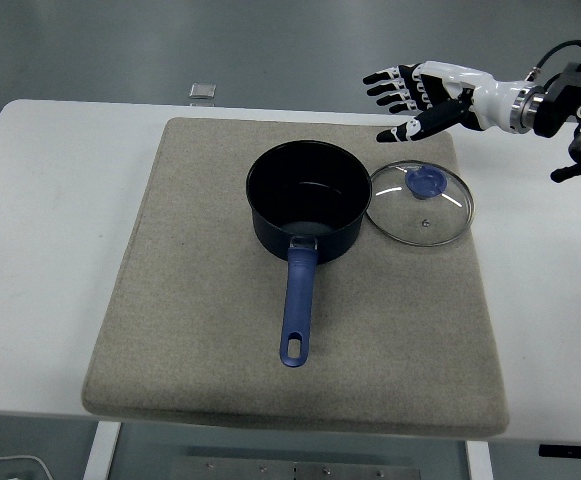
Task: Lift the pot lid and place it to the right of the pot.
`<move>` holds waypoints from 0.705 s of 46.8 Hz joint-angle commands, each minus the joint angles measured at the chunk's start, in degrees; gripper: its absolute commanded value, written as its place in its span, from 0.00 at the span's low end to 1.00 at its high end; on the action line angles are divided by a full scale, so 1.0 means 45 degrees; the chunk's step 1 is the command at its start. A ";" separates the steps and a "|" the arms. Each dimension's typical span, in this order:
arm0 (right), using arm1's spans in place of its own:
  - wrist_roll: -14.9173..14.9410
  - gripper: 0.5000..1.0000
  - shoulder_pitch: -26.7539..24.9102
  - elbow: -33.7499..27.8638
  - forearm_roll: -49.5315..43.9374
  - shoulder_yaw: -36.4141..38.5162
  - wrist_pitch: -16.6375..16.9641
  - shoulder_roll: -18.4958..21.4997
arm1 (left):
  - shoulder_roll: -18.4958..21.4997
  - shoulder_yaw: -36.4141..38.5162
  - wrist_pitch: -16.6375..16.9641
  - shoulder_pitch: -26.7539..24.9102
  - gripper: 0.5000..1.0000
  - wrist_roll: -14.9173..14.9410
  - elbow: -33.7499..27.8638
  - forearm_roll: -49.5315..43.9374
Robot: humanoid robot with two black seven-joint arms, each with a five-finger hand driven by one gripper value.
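A dark blue pot [307,202] with a blue handle [296,308] stands uncovered on the grey mat [200,300]. Its glass lid [421,203] with a blue knob [427,182] lies flat on the mat, just right of the pot and touching its rim. My right hand [410,100] hovers above and behind the lid, fingers spread, holding nothing. The left arm does not show.
The mat covers most of the white table [40,220]. A small grey square object [202,91] lies at the table's far edge. Bare table runs along the right of the mat, beneath my right forearm [530,105].
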 commanded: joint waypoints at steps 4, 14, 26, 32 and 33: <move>-0.0098 0.79 -0.0443 -0.0525 0.1670 0.0788 0.0006 0.0310 | 0.0000 -0.0009 0.0000 -0.0001 1.00 0.0001 0.0000 0.0002; -0.0098 0.79 -0.0990 -0.1150 0.3954 0.1297 0.0143 0.0584 | 0.0000 -0.0009 0.0000 -0.0001 1.00 0.0001 0.0000 0.0002; -0.0566 0.79 -0.1595 -0.1248 0.8153 0.1297 0.0143 0.0837 | 0.0000 -0.0009 0.0000 -0.0001 1.00 0.0001 0.0000 0.0002; -0.0723 0.79 -0.1927 -0.1248 0.9464 0.1317 -0.0013 0.0955 | 0.0000 0.0010 0.0000 -0.0001 1.00 0.0001 0.0000 0.0002; -0.0723 0.79 -0.1947 -0.1248 0.9542 0.1317 -0.0013 0.0974 | 0.0000 -0.0009 0.0000 -0.0001 1.00 0.0001 0.0000 0.0002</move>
